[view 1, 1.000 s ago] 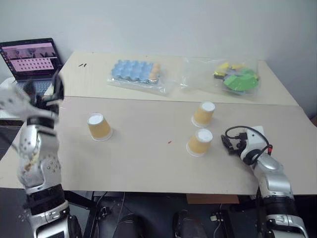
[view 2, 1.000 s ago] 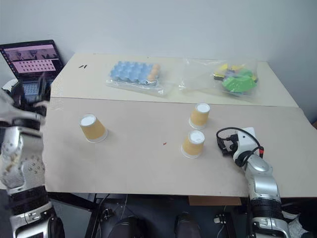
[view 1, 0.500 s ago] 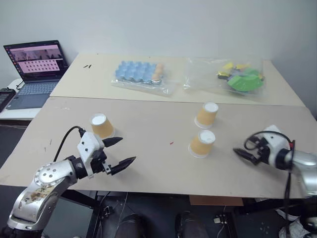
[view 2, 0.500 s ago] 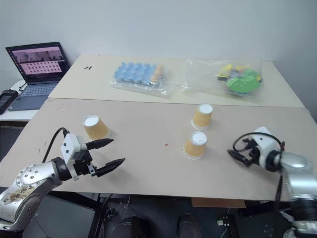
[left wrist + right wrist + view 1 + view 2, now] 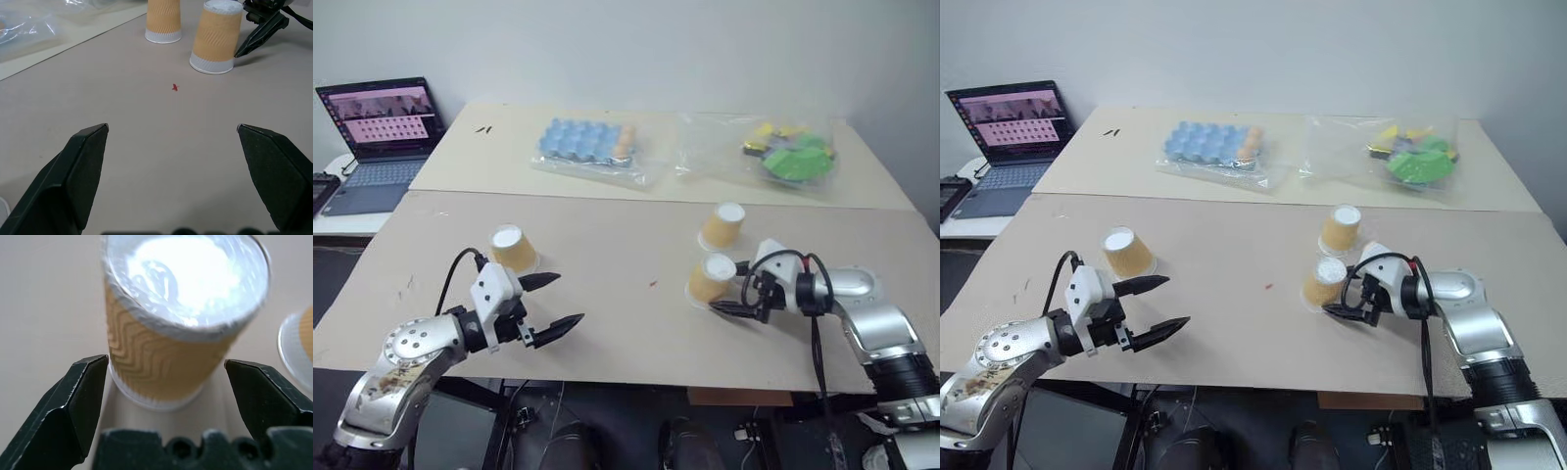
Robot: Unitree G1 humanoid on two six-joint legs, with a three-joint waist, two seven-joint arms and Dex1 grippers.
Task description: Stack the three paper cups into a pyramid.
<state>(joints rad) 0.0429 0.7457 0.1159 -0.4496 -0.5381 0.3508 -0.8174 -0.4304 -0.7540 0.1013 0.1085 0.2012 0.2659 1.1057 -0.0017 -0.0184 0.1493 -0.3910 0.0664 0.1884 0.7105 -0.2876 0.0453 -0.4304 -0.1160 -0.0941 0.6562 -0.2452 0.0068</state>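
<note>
Three paper cups stand upside down on the table, tan with white ends. One cup [image 5: 512, 248] is on the left. A near cup [image 5: 712, 278] and a far cup [image 5: 722, 225] are on the right, close together. My left gripper [image 5: 566, 299] is open, low over the table, just in front and to the right of the left cup. My right gripper [image 5: 724, 294] is open at the near right cup [image 5: 181, 333]. Its fingers [image 5: 83, 396] stand on either side of the cup's base without touching it. In the left wrist view both right cups [image 5: 216, 36] show ahead across the table.
A laptop [image 5: 380, 117] sits at the far left. A blue egg-tray-like item in plastic [image 5: 587, 145] and a clear bag of green and yellow pieces [image 5: 788, 152] lie at the back. A small red mark [image 5: 652, 284] is mid-table. The table's front edge runs just below both grippers.
The left arm came down from a raised pose to the table by the left cup, then held still. My right gripper swung left from the table's right side up to the near right cup.
</note>
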